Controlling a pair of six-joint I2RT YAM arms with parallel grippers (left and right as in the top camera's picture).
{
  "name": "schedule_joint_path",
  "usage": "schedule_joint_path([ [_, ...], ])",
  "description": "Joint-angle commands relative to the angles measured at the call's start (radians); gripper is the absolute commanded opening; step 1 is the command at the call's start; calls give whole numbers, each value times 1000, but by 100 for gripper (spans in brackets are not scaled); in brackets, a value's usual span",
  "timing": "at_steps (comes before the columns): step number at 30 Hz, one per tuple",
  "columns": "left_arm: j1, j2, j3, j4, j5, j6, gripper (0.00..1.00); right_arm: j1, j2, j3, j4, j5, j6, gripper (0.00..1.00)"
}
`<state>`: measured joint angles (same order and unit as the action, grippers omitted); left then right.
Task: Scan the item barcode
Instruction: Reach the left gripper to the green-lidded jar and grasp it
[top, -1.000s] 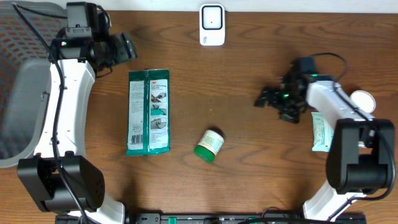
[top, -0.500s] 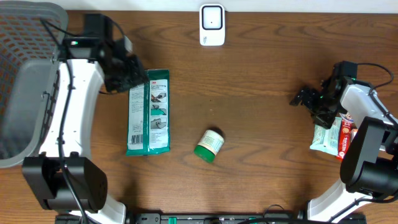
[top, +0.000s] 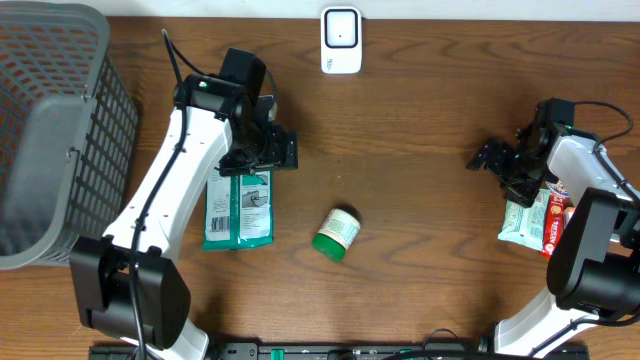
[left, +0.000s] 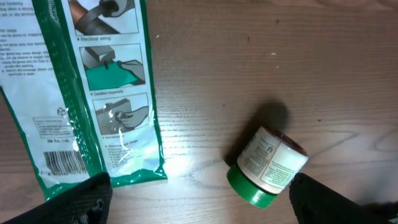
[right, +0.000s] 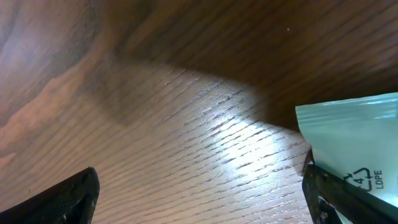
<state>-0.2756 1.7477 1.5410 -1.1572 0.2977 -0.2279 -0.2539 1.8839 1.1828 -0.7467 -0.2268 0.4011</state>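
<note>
Left wrist, jar (left: 266, 167) beyond parted fingers (left: 81, 199)

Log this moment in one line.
left gripper: open, empty, at edge of green-and-white flat plastic packet | right gripper: open, empty, near pale green pouch | green-lidded white jar: on its side, untouched

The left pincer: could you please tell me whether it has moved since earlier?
Yes. The left pincer has swung right, from left of the green pouch to above its top end.
</note>
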Motion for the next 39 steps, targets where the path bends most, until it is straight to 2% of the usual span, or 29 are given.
schedule_joint_path([
  [1, -29, 5, -43, -24, -22, 13, 91, -3, -25, 16, -2, 13, -14, 99],
  [8, -158, 5, -211, 13, -20, 12, 90, -2, -25, 16, -1, 13, -13, 99],
  [13, -254, 4, -219, 45, -23, 11, 83, -1, -25, 16, -1, 13, -13, 99],
  [20, -404, 4, -222, 49, -24, -31, 82, -1, -25, 16, -1, 13, -13, 99],
  [22, -446, 4, -222, 54, -44, -42, 82, -1, -25, 16, 0, 13, -14, 99],
  [25, -495, 4, -223, 69, -155, -97, 82, -1, -25, 16, -1, 13, -13, 99],
  [30, -532, 4, -235, 82, -298, -175, 83, -1, -25, 16, -1, 13, -13, 99],
  [39, -533, 4, -357, 228, -226, -178, 83, -1, -25, 16, -1, 13, -13, 99],
])
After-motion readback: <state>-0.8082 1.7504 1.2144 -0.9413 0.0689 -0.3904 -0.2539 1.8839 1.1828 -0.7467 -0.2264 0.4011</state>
